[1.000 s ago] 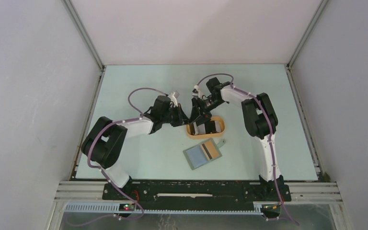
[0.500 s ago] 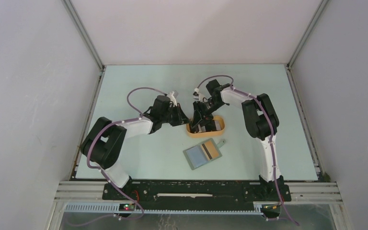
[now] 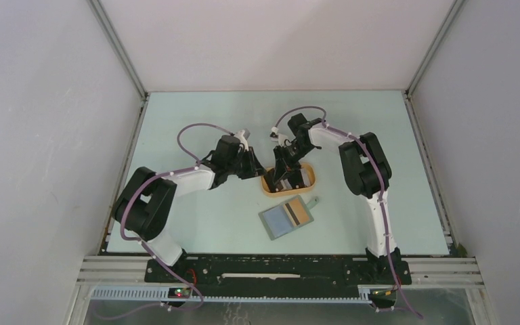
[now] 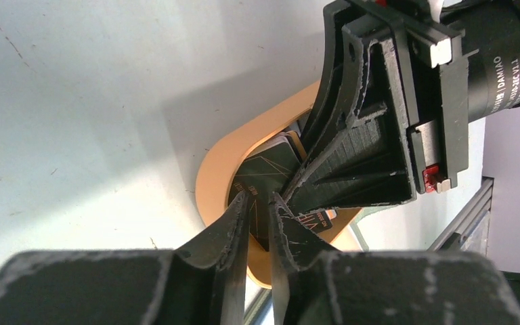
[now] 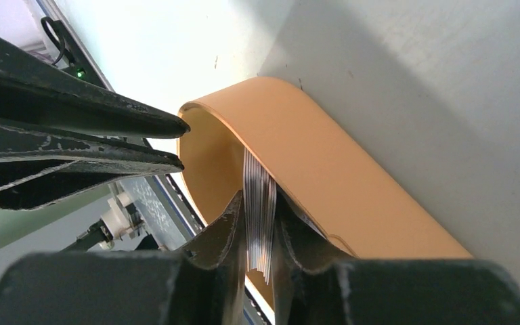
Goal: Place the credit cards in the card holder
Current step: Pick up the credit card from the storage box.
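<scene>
A thin stack of credit cards (image 5: 258, 179) stands edge-on in the orange tray (image 5: 311, 149), pinched in the right tool (image 5: 261, 203). Light, stiff and slick, they are probably best gripped across the flat faces, or one may slide out. The left tool (image 4: 257, 203), narrowed and empty, points at the stack. Only the overhead view shows the card holder (image 3: 281, 223) open on the table (image 3: 196, 122) beside the tray. Of the wrist views, only the left shows a card's black face.

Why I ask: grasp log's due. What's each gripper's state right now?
Left gripper: fingers barely apart, nothing visibly gripped.
Right gripper: closed on the credit cards, at the orange tray.
</scene>
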`<state>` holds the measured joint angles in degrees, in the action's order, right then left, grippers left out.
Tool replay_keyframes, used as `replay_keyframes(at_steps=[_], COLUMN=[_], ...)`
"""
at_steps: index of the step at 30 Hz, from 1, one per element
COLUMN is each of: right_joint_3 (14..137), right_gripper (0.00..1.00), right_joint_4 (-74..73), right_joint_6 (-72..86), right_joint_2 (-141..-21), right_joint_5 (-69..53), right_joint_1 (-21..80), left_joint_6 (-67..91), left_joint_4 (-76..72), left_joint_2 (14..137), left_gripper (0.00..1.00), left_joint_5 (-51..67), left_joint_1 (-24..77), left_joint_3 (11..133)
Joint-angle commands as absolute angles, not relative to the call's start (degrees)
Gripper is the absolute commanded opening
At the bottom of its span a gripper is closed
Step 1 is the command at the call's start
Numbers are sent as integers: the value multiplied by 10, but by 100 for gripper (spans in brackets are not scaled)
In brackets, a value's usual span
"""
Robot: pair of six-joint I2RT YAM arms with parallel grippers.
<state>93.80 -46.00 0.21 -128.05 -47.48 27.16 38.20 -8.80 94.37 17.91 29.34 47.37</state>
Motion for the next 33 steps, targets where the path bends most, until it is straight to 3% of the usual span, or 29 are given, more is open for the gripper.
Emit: replay_keyframes(at_steps=[1, 9, 17, 21, 33], right_joint_3=[983, 1068, 1082, 1076, 1061], right_gripper=[20, 18, 47, 54, 54], right_joint_4=[-464, -486, -510, -504, -493], right_joint_6=[-39, -84, -68, -55, -24], right_joint_2=[-1291, -1331, -1362, -1362, -1349], right_joint_5=[-463, -467, -502, -515, -522], right_joint_1=[273, 274, 270, 267, 246], left_joint_6=[365, 367, 372, 373, 374], left_joint_4=[-83, -90, -100, -103, -107], left_joint_2=[912, 891, 888, 888, 879], left_gripper=[21, 22, 22, 22, 22], left_joint_5=[156, 137, 136, 138, 135], left_joint_1=[290, 281, 275, 274, 272], left_joint_3=[461, 443, 432, 430, 421])
